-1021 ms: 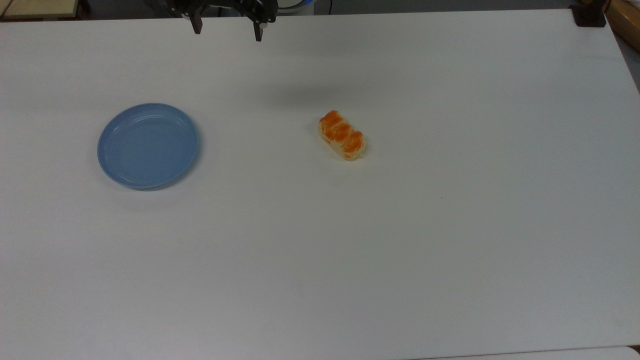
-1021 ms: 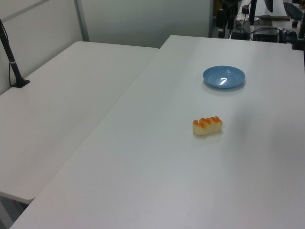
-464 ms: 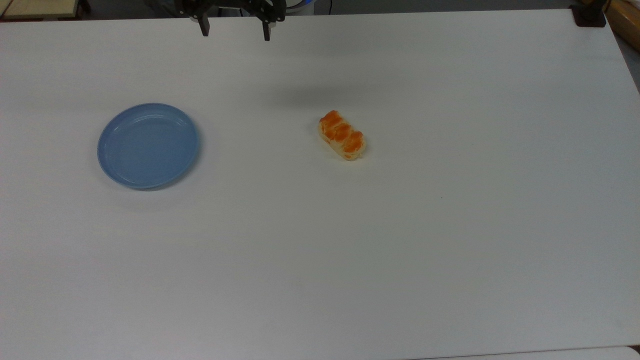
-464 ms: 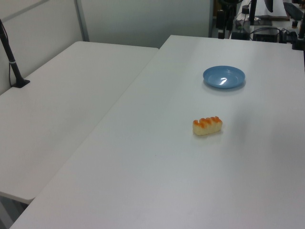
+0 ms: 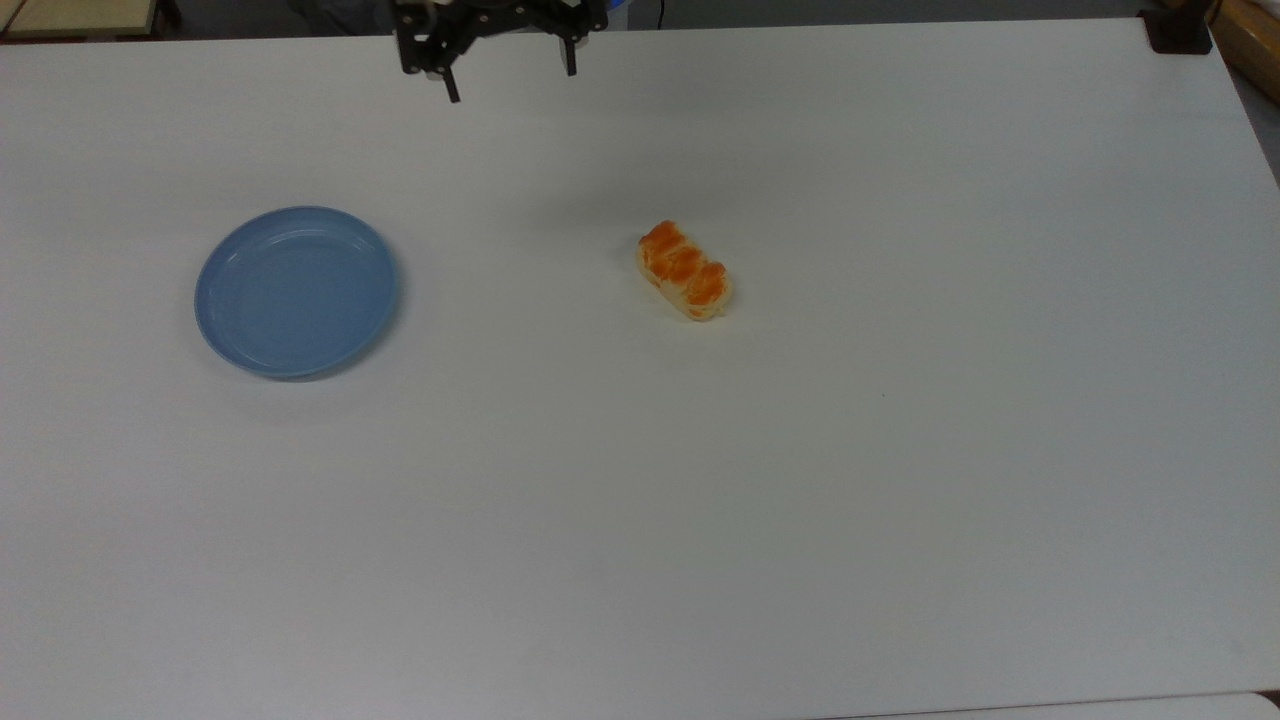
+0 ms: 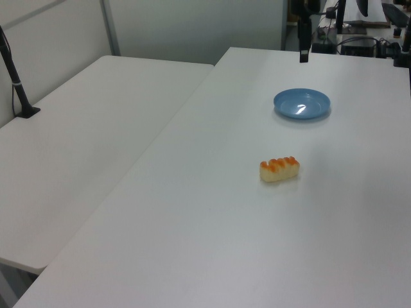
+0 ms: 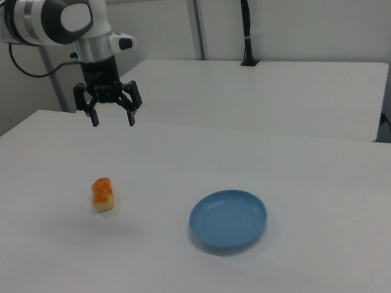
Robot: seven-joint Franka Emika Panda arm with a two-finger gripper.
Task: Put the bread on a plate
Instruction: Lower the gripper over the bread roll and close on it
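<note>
1. Clearly the step in hand was the approach: the gripper [image 7: 111, 118] hung in the air with its fingers spread wide and nothing between them, well apart from the bread [image 7: 103, 193].
2. To do it well, the arm would likely need to travel over the bread [image 5: 685, 270], then turn the wrist so the fingers straddle the roll's short width, not its long axis, which ran diagonally in the top view.
3. Descent should probably stop just above the table [image 5: 800, 500]; a soft squeeze low on the pale sides seems safer than pinching the orange bumps.
4. Bread lay alone on the table, well apart from the plate [image 5: 296, 291], which sat toward the top view's left and held nothing.
5. Pose: in the right view the arm came in from the upper left, wrist vertical, fingers pointing straight down above the table's far side.
</note>
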